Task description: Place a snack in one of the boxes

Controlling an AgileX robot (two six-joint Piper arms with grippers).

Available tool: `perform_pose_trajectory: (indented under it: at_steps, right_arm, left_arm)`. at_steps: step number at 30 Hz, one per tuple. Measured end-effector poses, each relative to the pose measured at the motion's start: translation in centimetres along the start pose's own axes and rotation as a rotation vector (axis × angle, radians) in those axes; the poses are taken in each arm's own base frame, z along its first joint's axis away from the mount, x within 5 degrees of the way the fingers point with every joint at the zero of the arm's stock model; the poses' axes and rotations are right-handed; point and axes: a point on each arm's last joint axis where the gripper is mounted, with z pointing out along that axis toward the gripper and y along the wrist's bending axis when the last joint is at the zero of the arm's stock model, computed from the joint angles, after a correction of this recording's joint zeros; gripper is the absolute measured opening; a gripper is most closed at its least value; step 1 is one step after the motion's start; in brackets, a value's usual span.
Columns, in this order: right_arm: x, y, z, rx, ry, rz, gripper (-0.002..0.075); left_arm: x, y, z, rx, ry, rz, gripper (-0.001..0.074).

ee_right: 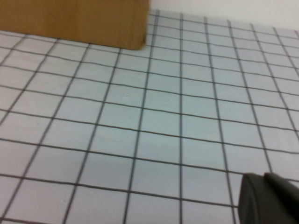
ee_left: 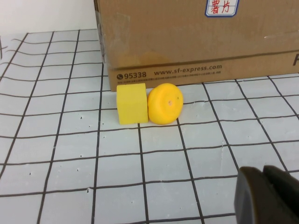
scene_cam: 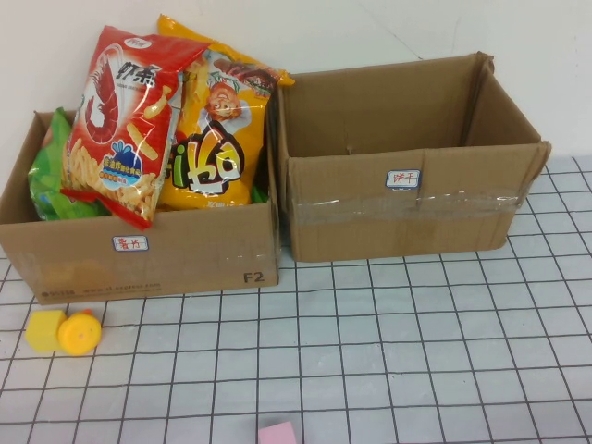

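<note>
One gridded table (scene_cam: 416, 351) under left gripper (ee_left: 267, 198), right gripper (ee_right: 268, 199).

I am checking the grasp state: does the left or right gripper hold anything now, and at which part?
Nothing is held. The left gripper hovers over bare table, short of the yellow cube. The right gripper is over bare grid too.

High view: raised, angled down over both boxes and the gridded table (scene_cam: 388, 351).
Left wrist view: low, close to the table, facing the left box (ee_left: 196, 37) front beyond the left gripper (ee_left: 268, 196).
Right wrist view: low, facing the right box (ee_right: 74, 21) corner beyond the right gripper (ee_right: 271, 200).
All share the table.
</note>
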Motion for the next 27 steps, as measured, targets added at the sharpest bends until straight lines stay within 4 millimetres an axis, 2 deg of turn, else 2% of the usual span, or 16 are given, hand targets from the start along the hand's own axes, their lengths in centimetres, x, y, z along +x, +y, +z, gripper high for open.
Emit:
perform_pose_trajectory:
  at_steps: [7,27]
  right_arm:
    - [0.05,-0.23,-0.02,0.025,0.009,0.058,-0.0001]
    - [0.14,-0.35,-0.05,0.038,0.024,0.040,-0.0001]
  left_arm:
    - [0.00,0.00,0.00,0.000,0.000,0.000,-0.0001]
    - [0.00,0.00,0.00,0.000,0.000,0.000,-0.0001]
